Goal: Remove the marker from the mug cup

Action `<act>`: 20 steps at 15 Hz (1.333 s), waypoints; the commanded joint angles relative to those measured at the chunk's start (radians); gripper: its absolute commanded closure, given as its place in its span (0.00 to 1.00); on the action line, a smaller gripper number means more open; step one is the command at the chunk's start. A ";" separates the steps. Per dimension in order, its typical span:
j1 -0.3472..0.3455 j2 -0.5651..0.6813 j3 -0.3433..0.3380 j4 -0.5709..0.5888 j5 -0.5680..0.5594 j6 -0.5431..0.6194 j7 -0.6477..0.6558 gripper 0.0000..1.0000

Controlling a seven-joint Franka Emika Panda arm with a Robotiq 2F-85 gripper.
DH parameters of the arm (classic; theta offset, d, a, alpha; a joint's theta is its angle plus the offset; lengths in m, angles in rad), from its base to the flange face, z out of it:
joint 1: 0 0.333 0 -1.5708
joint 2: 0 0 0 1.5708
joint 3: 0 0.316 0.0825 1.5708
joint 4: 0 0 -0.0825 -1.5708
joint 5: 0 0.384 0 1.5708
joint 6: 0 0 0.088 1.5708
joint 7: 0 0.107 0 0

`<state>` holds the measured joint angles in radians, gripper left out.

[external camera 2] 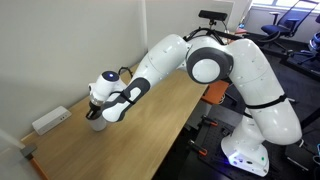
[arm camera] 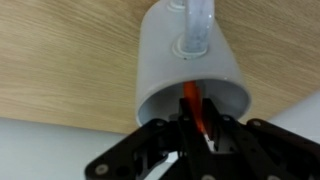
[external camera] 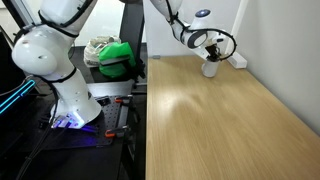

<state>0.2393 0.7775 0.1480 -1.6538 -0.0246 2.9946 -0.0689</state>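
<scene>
The light grey-white mug cup (arm camera: 190, 55) stands on the wooden table near its far corner and shows in both exterior views (external camera: 210, 70) (external camera 2: 96, 124). The red-orange marker (arm camera: 191, 98) sticks up out of the mug's mouth. My gripper (arm camera: 197, 125) is right over the mug's opening, and its black fingers are closed on the marker's upper end. In both exterior views the gripper (external camera: 208, 52) (external camera 2: 100, 108) hangs directly above the mug and hides the marker.
A flat white rectangular block (external camera 2: 50, 120) (external camera: 238, 60) lies near the wall beside the mug. The wooden table (external camera: 220, 125) (external camera 2: 150, 135) stretches away from the mug. A green object (external camera: 117, 55) sits off the table by the robot base.
</scene>
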 commanded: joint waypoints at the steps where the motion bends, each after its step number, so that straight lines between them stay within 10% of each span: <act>1: 0.020 -0.026 -0.014 -0.022 -0.015 0.003 0.025 0.96; 20: 0.122 -0.054 -0.123 -0.072 -0.039 0.093 0.045 0.96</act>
<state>0.3349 0.7665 0.0570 -1.6697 -0.0299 3.0417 -0.0689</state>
